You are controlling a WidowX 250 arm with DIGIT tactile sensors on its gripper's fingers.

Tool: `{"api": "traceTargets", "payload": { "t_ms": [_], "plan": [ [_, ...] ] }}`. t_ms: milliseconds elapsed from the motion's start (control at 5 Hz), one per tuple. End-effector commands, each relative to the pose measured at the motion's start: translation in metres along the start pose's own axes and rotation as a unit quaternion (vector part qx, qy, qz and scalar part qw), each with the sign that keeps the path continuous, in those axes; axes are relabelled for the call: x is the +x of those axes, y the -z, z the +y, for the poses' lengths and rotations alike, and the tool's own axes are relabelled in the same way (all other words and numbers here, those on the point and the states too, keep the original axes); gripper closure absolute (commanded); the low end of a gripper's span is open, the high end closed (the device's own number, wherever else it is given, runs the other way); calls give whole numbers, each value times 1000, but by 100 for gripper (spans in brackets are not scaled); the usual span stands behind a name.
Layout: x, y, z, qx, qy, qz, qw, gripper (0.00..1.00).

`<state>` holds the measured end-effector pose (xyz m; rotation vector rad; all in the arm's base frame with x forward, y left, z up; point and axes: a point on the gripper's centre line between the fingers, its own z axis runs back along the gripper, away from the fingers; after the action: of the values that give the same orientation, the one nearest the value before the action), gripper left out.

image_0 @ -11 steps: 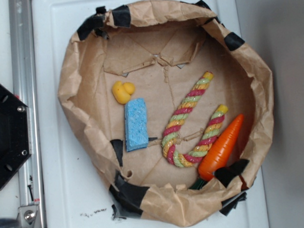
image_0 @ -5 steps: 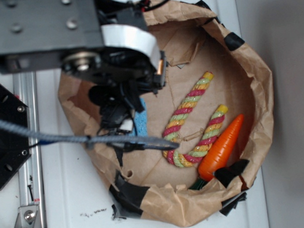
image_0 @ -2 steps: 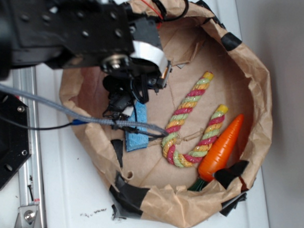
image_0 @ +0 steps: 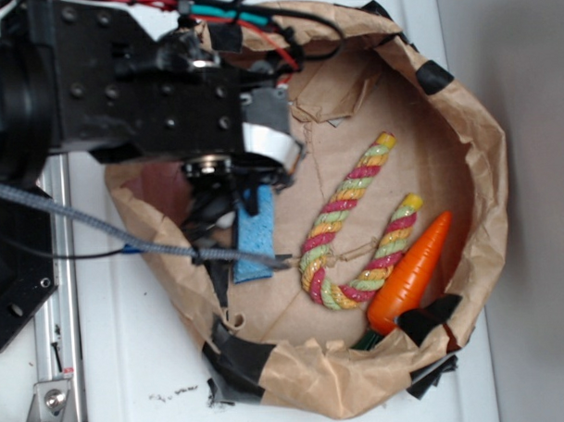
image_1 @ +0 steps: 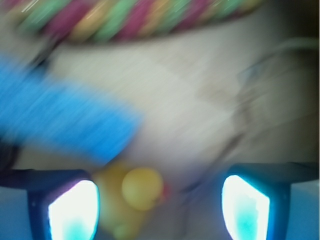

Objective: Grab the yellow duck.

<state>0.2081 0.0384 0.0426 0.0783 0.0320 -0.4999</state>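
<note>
A robot arm (image_0: 120, 87) reaches in from the left over a crumpled brown paper bag (image_0: 484, 167) that is opened out like a bowl on a white table (image_0: 130, 364). The overhead view hides the yellow duck under the arm, but the blurred wrist view shows the duck (image_1: 135, 192) low in the frame, close to the left finger (image_1: 72, 210) of the gripper (image_1: 159, 210), whose fingers stand wide apart and hold nothing. This looks like the approach step, with the grasp not yet made; the next move likely calls for shifting so the duck sits midway between the fingers, then lowering and closing. Just beside the duck lies a blue sponge (image_0: 255, 235), near enough to be caught or nudged. Farther right a striped twisted rope (image_0: 343, 237) curves in a U, and an orange carrot toy (image_0: 409, 276) lies beyond it, well clear.
</note>
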Motion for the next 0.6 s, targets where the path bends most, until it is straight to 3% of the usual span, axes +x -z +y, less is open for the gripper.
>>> {"api": "traceTargets", "payload": {
  "t_ms": [0, 200, 400],
  "plan": [
    [-24, -3, 18, -13, -53, 4, 998, 0],
    [-26, 1, 27, -9, -74, 6, 997, 93],
    [-26, -1, 33, -5, -97, 3, 995, 100]
  ]
}}
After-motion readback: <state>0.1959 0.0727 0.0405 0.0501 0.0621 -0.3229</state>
